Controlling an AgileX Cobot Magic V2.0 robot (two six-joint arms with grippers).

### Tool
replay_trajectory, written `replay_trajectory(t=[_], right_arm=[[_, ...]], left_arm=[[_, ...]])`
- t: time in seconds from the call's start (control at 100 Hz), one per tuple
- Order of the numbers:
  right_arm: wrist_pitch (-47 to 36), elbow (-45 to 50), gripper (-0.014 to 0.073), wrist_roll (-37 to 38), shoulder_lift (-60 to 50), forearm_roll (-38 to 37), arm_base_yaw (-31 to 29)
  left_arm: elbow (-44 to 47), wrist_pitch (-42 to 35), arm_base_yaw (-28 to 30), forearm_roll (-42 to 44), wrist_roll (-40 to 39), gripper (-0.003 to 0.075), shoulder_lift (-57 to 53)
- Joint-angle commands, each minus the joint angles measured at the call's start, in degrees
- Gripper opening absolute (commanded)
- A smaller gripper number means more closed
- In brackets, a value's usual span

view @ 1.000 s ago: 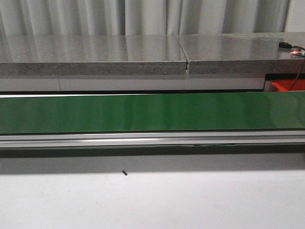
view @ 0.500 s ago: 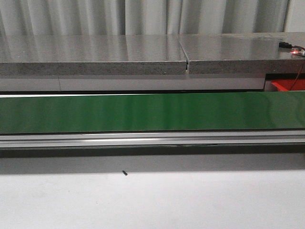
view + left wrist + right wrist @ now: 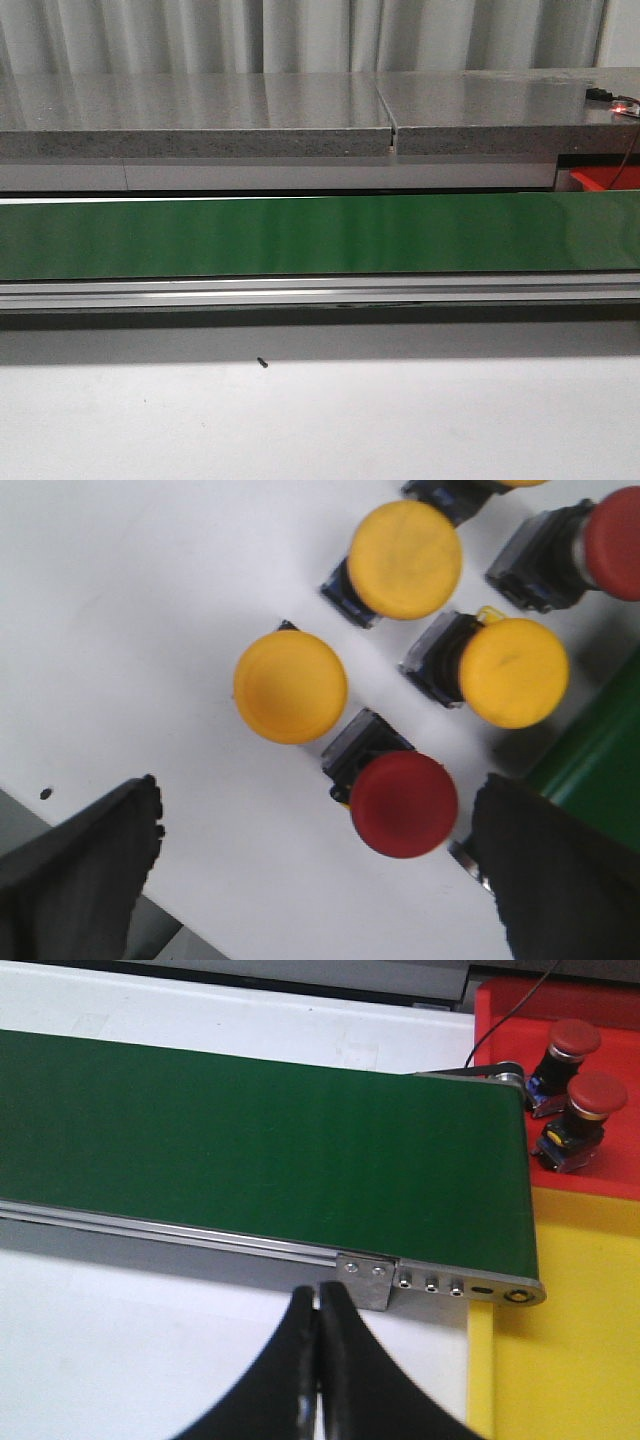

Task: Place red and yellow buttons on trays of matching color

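Six buttons sit loose on the white table under the left gripper, claw spread wide, holding nothing. Landmark: the red button, between the fingers. Yellow button just beside it, nearly touching its base. Three more yellow buttons past it, and a second red one at the frame edge, near the green conveyor belt.

Right gripper pinched closed, empty, hovering at the belt's end rail. Two red buttons already on the red tray; yellow tray adjoins it.
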Motion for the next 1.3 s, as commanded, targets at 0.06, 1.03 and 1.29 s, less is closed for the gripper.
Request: replay_trajectory(t=[0.06, 1.03, 1.29], right_arm=[[-3.41, -1.36, -0.0092, -0.46, -0.04, 0.86, 0.12], [-3.33, -1.36, -0.0092, -0.46, -0.04, 0.86, 0.12], [-3.33, -1.36, -0.0092, -0.46, -0.04, 0.86, 0.12]], left_arm=[[-1.82, -2.25, 0.57, -0.68, -0.69, 0.0617, -0.09], [-3.04, -9.15, 0.57, -1.09, -1.41, 0.0252, 6.58], [-3.04, -9.03, 0.57, -1.09, 0.37, 0.0228, 5.65]])
